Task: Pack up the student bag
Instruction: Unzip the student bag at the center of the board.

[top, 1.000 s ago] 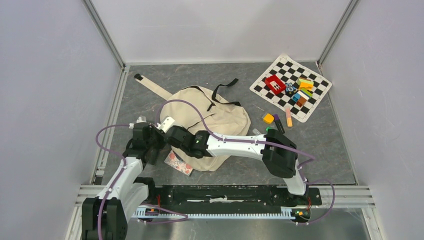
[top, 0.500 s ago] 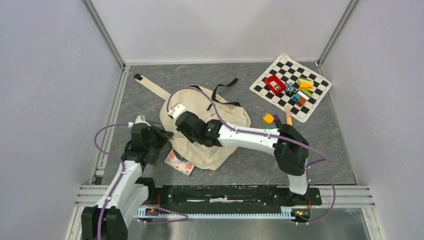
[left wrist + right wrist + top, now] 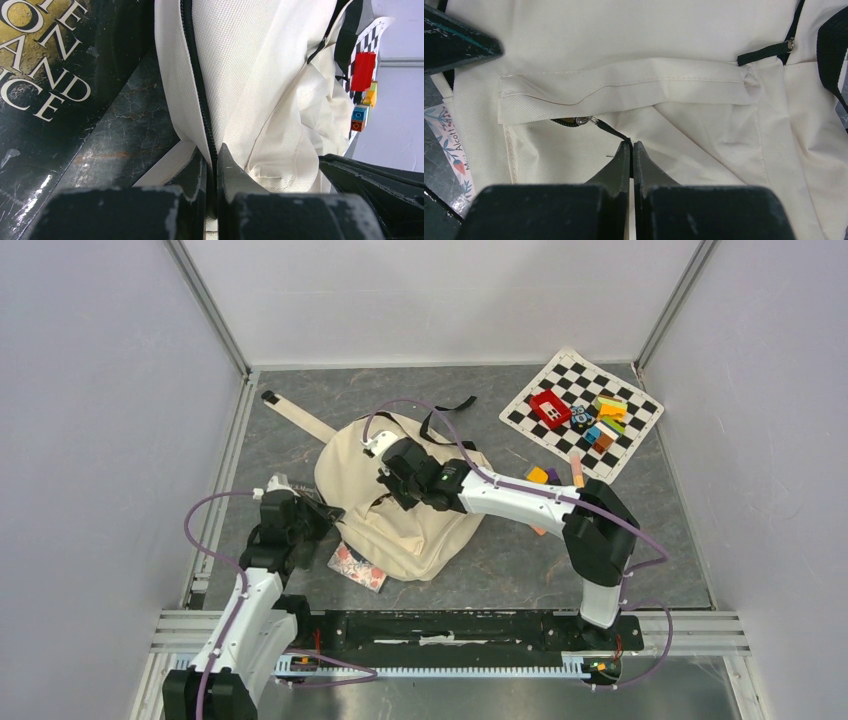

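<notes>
The student bag is a cream canvas backpack lying flat in the middle of the table. My left gripper is at its near left edge. In the left wrist view that gripper is shut on the bag's fabric edge, right beside the black zipper. My right gripper is over the bag's top. In the right wrist view it is shut on the black zipper pull cord, which runs taut to the slider under a fabric flap.
A floral-covered book pokes out from under the bag's near edge. A dark book with white letters lies left of the bag. A checkered mat with coloured blocks sits back right, with markers beside it. A long strap trails back left.
My right gripper has travelled from beside the left gripper toward the back right across the bag, drawing the zipper pull along. The left gripper has stayed put on the bag's edge.
</notes>
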{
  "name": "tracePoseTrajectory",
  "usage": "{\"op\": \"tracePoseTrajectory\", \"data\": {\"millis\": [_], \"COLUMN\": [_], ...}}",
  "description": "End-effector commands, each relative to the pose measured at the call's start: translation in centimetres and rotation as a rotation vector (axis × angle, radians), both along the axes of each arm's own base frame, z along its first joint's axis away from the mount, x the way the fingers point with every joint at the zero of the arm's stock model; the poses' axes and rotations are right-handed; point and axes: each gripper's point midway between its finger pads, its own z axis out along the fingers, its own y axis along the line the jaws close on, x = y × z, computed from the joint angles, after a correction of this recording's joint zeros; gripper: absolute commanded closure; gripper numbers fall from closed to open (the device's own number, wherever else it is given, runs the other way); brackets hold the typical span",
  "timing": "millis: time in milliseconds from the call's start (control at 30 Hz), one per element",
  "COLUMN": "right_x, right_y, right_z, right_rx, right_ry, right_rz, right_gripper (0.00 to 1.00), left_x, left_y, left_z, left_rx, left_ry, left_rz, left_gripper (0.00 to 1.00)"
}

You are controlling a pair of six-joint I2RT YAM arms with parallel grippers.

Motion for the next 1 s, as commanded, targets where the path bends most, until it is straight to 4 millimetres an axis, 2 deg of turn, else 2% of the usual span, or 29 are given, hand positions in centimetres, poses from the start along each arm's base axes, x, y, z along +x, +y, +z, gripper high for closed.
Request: {"op": "tracePoseTrajectory", "data": {"millis": [0,100,300,500,600,733,800,867,900,933,967], "right_x": [1.6,2.0,4.1,7.4,8.3,8.2,8.0,7.4,7.1,6.9,6.6], "right_y": [-2.6,-3.5,-7.1,-11.8,-12.4,-11.9,-11.5,-10.9,-10.6,-10.3,-10.0], "right_z": [1.0,0.5,-1.2,-0.2,0.3,0.4,0.4,0.6,0.8,1.0,1.2], "right_rx": [-0.058,-0.097,-0.179,-0.222,-0.222,-0.213,-0.192,-0.152,-0.131,-0.11,-0.088], "right_ry": [-0.066,-0.09,-0.097,-0.138,-0.145,-0.14,-0.121,-0.1,-0.092,-0.087,-0.081], "right_rz": [-0.058,-0.089,-0.2,-0.302,-0.282,-0.253,-0.246,-0.222,-0.209,-0.196,-0.181], "right_gripper": [1.0,1.0,1.0,1.0,1.0,1.0,1.0,1.0,1.0,1.0,1.0], "left_x": [-0.6,-0.6,-0.7,-1.4,-1.7,-1.8,-1.5,-1.2,-1.0,-0.7,-0.5], "left_y": [2.4,2.5,2.7,3.5,3.5,3.7,3.5,3.3,3.2,3.0,2.7], "left_z": [-1.0,-0.7,-0.2,-0.4,-0.6,0.3,1.5,3.4,4.2,5.4,6.2], "left_rx": [0.115,0.115,0.105,0.15,0.157,0.192,0.195,0.205,0.217,0.223,0.231], "left_ry": [0.028,0.023,0.024,0.044,0.052,0.026,-0.006,-0.045,-0.061,-0.088,-0.104], "left_rz": [0.058,0.061,0.082,0.095,0.084,0.065,0.049,0.02,0.001,-0.018,-0.044], "left_gripper": [0.98,0.98,0.98,0.98,0.98,0.97,0.8,0.49,0.37,0.28,0.24]}}
